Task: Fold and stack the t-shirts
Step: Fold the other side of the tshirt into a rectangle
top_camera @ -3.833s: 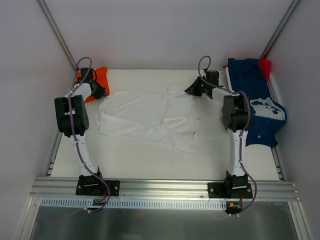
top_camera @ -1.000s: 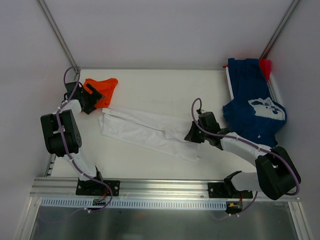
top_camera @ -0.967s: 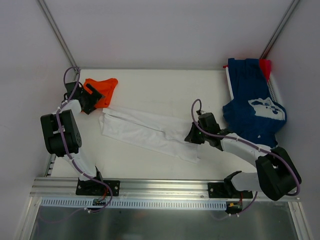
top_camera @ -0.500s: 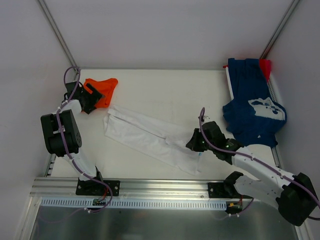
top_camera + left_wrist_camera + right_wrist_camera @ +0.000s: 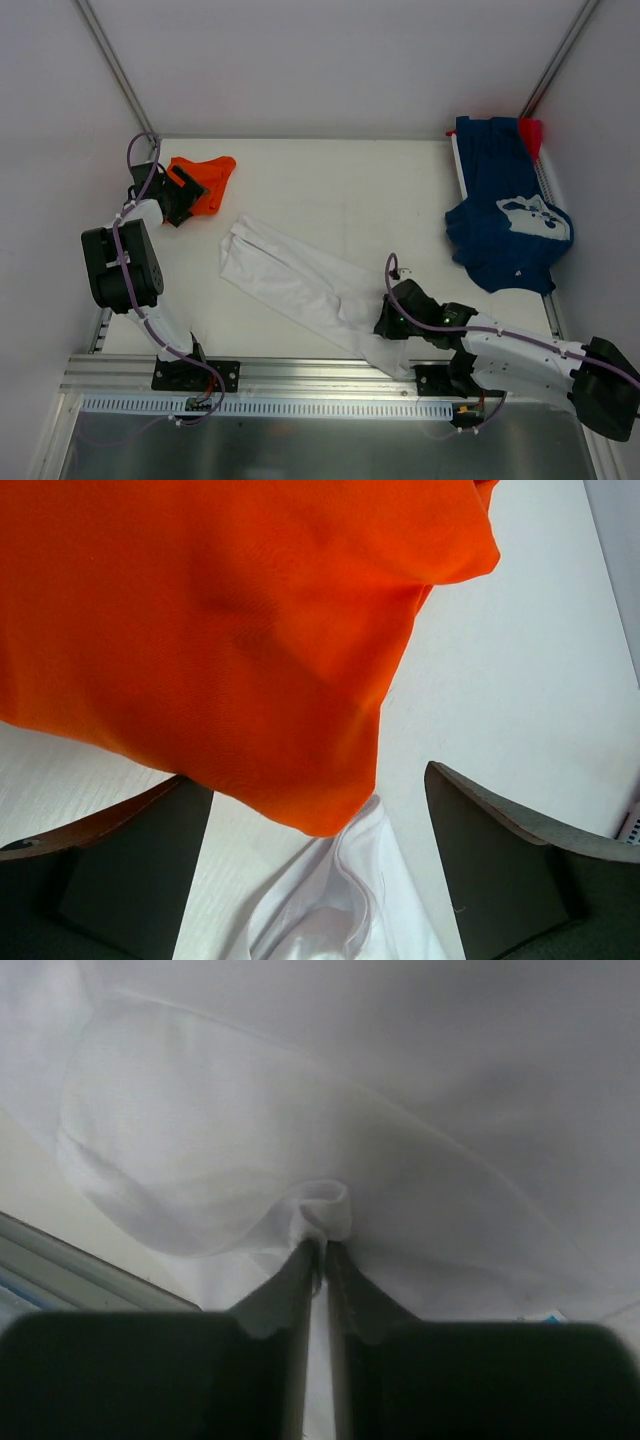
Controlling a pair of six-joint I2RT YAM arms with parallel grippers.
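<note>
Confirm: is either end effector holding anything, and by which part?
Right end effector is shut on the white t-shirt, pinching a small bunched fold close to its near end. Left end effector is open by the orange t-shirt, holding nothing.

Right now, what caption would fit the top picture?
The right fingers pinch the folded white t-shirt; the left fingers hang open beside the orange t-shirt.
</note>
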